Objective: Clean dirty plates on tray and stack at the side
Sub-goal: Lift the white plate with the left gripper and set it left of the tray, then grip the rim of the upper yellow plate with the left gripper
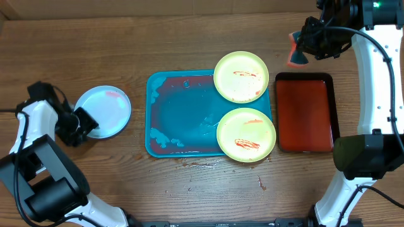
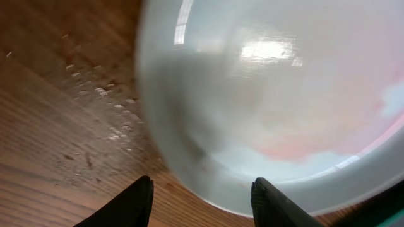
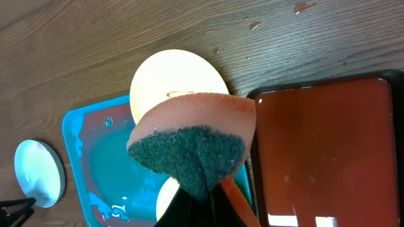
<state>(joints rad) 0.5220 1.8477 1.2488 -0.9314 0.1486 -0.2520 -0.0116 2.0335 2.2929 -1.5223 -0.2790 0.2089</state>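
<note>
Closest to our right wrist camera is a sponge, orange with a dark green scouring face. It fills the middle of that view, and the right gripper is clamped on its lower edge; we see only the dark bases of the fingers. From overhead, the sponge is held off the wooden table beyond the far left corner of the red tray, and the arm hides most of it.

Behind the sponge, the upper yellow-green plate is washed out by glare in the wrist view. Only a sliver of the lower yellow-green plate shows there. Overhead, both carry red smears and sit on the right side of the turquoise tray, each overhanging its rim. The tray floor is wet and stained red near its far edge.

The pale blue-white plate lies on the table just left of the tray. The left gripper is at its near left edge with jaws spread apart. In the left wrist view the plate is blurred and cut off on two sides, with its rim showing between the two black fingertips. We cannot tell whether either finger touches it. A pinkish tinge on its surface may be sauce.
</note>
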